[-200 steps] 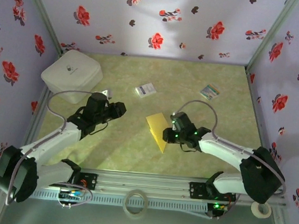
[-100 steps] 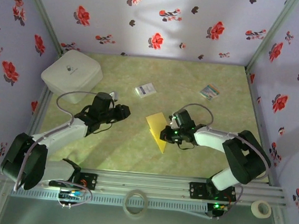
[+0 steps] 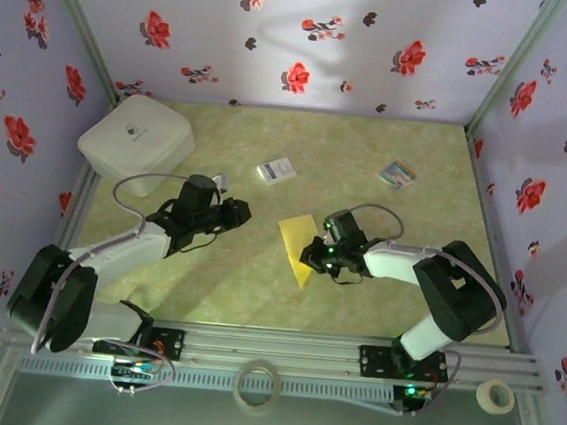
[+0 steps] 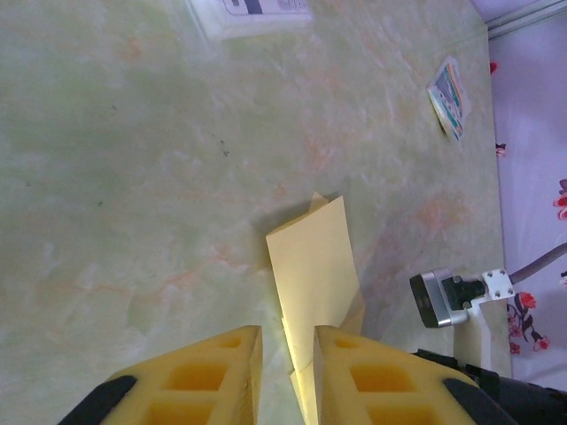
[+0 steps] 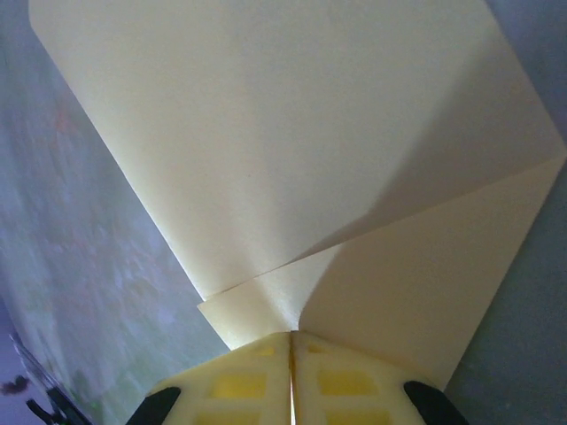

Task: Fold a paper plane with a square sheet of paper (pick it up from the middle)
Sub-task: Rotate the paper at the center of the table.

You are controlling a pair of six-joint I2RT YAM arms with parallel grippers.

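A green marbled table [image 3: 206, 285] is seen from above, with two robot arms reaching in from its near edge. A part-folded yellow paper [image 3: 295, 242], a long wedge pointing toward the near edge, lies about the middle of the table.

The right gripper [image 3: 314, 255] is clamped on the paper's right side. Its wrist camera shows two yellow fingers [image 5: 239, 385] pressed flat together on a corner where a folded flap meets the layer beneath. The left gripper [image 3: 242, 210] hovers just left of the paper, apart from it. Its fingers [image 4: 221, 376] stand a narrow gap apart and grasp nothing.

The step in hand looks like setting or turning a fold. To do it well, the right grip should probably hold both layers without sliding. The left gripper would then come in low over the table to pin the free left edge, so the crease runs straight.

The overhead view gives the layout: a white box [image 3: 135, 138] in the far left corner, and a white card [image 3: 276, 171] and a striped card [image 3: 399, 173] toward the far edge, all well apart from the paper. The right wrist view gives what is too small from above: the overlapping flap and the exact pinch point. The left wrist view shows the paper's shadow on the table and a small corner peeking past its far end.
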